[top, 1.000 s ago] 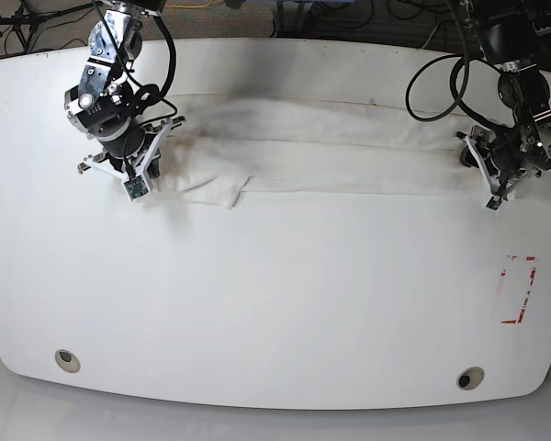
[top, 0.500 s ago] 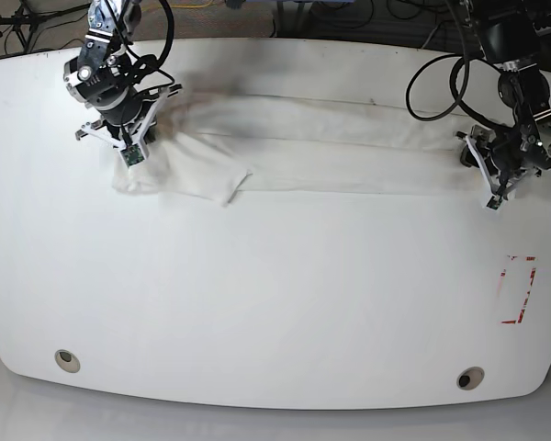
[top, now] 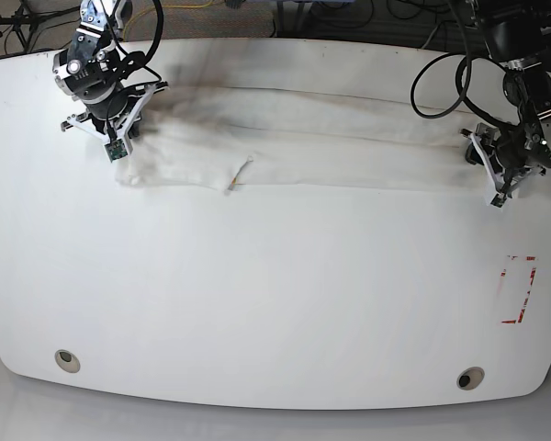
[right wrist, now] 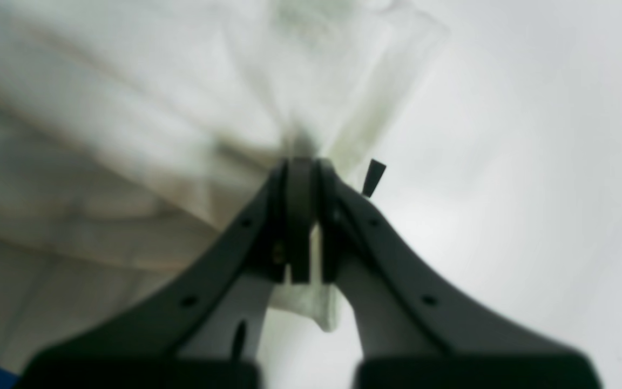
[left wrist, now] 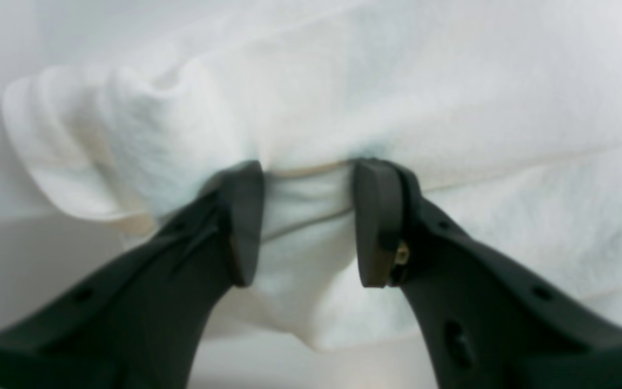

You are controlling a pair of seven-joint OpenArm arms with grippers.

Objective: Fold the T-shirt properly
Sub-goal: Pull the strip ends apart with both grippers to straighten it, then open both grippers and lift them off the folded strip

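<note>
The white T-shirt (top: 303, 138) lies as a long folded band across the far part of the table (top: 275, 294). My right gripper (top: 119, 140) is at the band's left end, shut on a pinch of cloth (right wrist: 127, 108); in the right wrist view its fingers (right wrist: 301, 178) are pressed together, with a small black tag (right wrist: 374, 177) beside them. My left gripper (top: 485, 156) is at the band's right end. In the left wrist view its pads (left wrist: 308, 216) hold a thick fold of T-shirt (left wrist: 397, 81) between them. A small orange mark (top: 237, 172) shows on the front edge.
A red rectangle outline (top: 519, 289) is marked on the table at the right. Two round holes (top: 66, 360) (top: 470, 378) sit near the front edge. Black cables (top: 432, 83) loop from the right-hand arm, and more run behind the table's far edge.
My right gripper has drawn back toward the far left corner with the cloth, and the bunched flap at that end is still rumpled. The left gripper shifted only slightly to the right.
</note>
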